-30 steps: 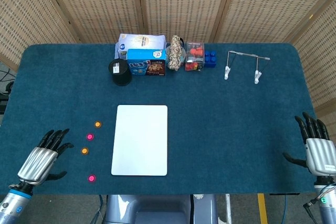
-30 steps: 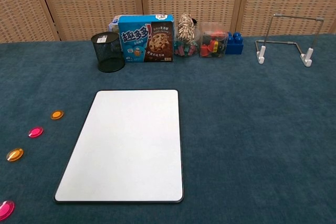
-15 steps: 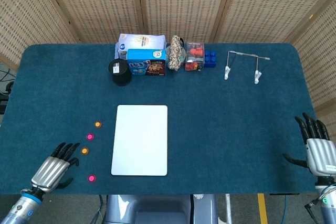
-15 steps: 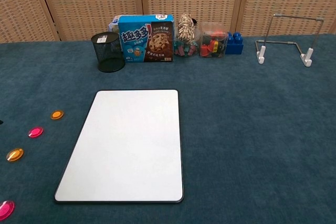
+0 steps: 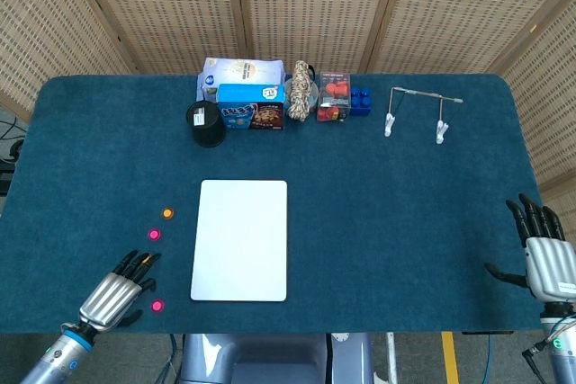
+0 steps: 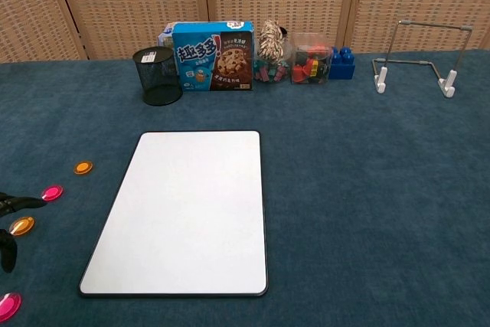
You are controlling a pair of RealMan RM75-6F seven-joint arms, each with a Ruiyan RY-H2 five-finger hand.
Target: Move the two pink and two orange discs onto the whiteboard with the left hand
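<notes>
The whiteboard (image 5: 240,240) (image 6: 184,212) lies flat in the front middle of the table. Left of it four discs form a line: an orange disc (image 5: 167,213) (image 6: 83,167), a pink disc (image 5: 154,235) (image 6: 52,193), a second orange disc (image 6: 21,226) and a second pink disc (image 5: 157,306) (image 6: 8,305). My left hand (image 5: 119,289) is open, fingers stretched out over the second orange disc, whose face its dark fingertips (image 6: 14,204) mostly cover in the head view. It holds nothing. My right hand (image 5: 546,258) is held open above the table's front right edge.
Along the back stand a black mesh cup (image 5: 206,123), a blue cookie box (image 5: 252,107), a white bag (image 5: 241,72), a rope bundle (image 5: 301,89), a clear box of red pieces (image 5: 334,96), blue blocks (image 5: 361,99) and a wire stand (image 5: 418,110).
My left hand has moved right along the front edge to the discs; its fingertips now reach the second orange disc and show in the chest view. The right hand has stayed put.
</notes>
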